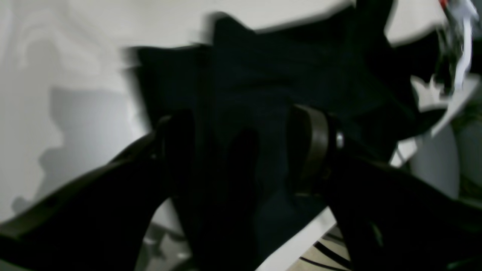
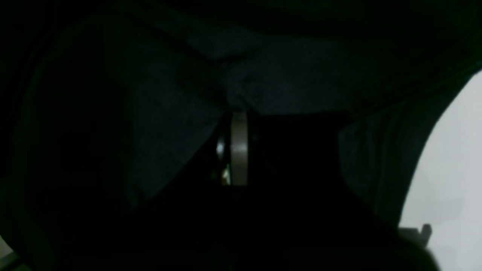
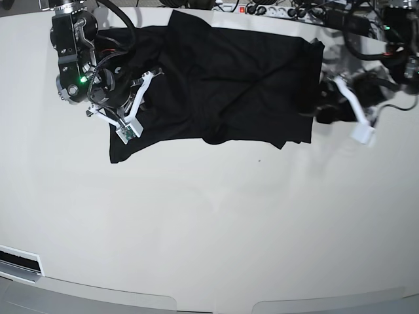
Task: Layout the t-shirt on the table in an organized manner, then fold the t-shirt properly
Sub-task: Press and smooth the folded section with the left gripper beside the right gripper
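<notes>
The black t-shirt (image 3: pixel 229 85) lies spread but rumpled on the far part of the white table (image 3: pixel 209 229), with folds along its near hem. My right gripper (image 3: pixel 147 78) is at the shirt's left side. In the right wrist view it (image 2: pixel 237 109) is shut on a bunched pinch of the dark t-shirt (image 2: pixel 286 79). My left gripper (image 3: pixel 319 104) is at the shirt's right edge. In the blurred left wrist view its fingers (image 1: pixel 314 146) stand wide apart over the t-shirt (image 1: pixel 263 67), so that gripper (image 1: pixel 244 143) is open.
Cables and a power strip (image 3: pixel 275 10) run along the table's far edge. More cables (image 1: pixel 331 256) show past the table edge in the left wrist view. A dark slot (image 3: pixel 19 261) sits at the near left corner.
</notes>
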Robot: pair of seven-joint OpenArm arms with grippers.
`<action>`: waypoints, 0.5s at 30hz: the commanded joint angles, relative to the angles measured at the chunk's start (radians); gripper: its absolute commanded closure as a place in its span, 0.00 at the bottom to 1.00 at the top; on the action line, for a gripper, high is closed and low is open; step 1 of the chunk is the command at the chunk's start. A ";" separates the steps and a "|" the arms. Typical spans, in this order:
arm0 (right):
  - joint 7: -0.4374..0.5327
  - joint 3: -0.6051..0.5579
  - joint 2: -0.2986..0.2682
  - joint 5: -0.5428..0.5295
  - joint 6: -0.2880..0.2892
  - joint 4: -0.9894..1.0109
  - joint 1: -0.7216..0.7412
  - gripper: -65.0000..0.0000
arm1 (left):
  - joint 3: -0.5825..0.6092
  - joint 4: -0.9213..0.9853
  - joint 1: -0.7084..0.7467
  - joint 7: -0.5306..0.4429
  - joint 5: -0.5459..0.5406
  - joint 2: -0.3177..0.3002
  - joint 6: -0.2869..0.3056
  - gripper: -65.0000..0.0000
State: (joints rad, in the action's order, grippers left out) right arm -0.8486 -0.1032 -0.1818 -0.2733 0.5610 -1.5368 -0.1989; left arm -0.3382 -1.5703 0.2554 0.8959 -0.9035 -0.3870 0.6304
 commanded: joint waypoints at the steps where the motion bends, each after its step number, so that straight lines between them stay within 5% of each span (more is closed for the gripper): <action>1: -0.019 -0.002 0.002 -0.008 0.008 -0.004 0.000 1.00 | 0.014 -0.015 -0.006 -0.037 -0.008 -0.014 0.005 0.39; 10: -0.030 -0.002 0.002 -0.013 0.008 -0.004 0.000 1.00 | 0.065 -0.004 -0.052 -0.111 0.167 0.041 -0.131 0.39; 15: -0.030 -0.002 0.002 -0.018 0.008 -0.004 0.000 1.00 | 0.089 0.045 -0.054 -0.117 0.167 0.044 -0.121 0.39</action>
State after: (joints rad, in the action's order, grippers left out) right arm -0.8570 -0.1032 -0.1795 -0.2882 0.5610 -1.5368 -0.1993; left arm -0.2474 -1.5105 0.2077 0.8005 -0.7216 -0.3328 0.4995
